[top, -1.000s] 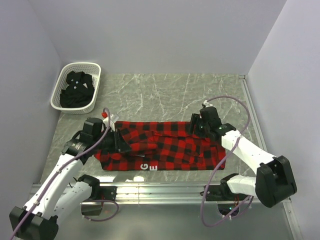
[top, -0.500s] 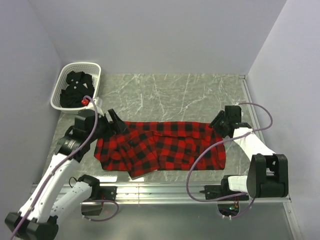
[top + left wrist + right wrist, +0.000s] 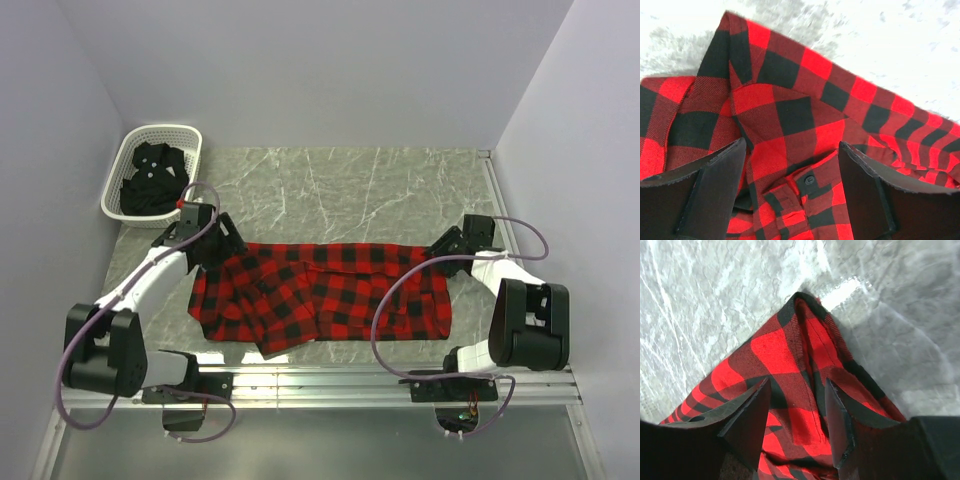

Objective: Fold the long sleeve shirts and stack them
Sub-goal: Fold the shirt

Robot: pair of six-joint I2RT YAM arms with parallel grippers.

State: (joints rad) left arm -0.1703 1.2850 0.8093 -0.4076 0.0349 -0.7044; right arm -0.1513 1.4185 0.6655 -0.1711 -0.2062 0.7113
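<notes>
**A:** How do the jaws stand on the left?

**B:** Wide apart. The left gripper (image 3: pixel 792 146) hangs over the flannel (image 3: pixel 790 107) with nothing held. A fold and a small button (image 3: pixel 809 180) lie under the gap.

**A:** And on the right?

**B:** The right gripper (image 3: pixel 798 385) is about half spread, also holding nothing. A pointed corner of the flannel lies flat beneath it. I can't tell if the fingers (image 3: pixel 752 410) touch the cloth.

**A:** How are the arms posed?

**B:** The left arm reaches low from its base, with the forearm slanting up to the shirt's far left corner. The right arm is folded tight, its wrist at the far right corner and the gripper pointing inward. A purple cable loops off each arm.

**A:** Where are the shirts?

**B:** The flannel is spread wide across the near half of the table (image 3: pixel 380 185), rumpled, with its near edge uneven. The black shirt (image 3: pixel 152 182) sits bunched in the basket (image 3: pixel 160 129) at the far left corner, well apart from the flannel.

**A:** What about the surface and room?

**B:** The tabletop is grey and marble-patterned, with a metal rail (image 3: pixel 330 375) along the near edge. Plain pale walls close in three sides.
</notes>
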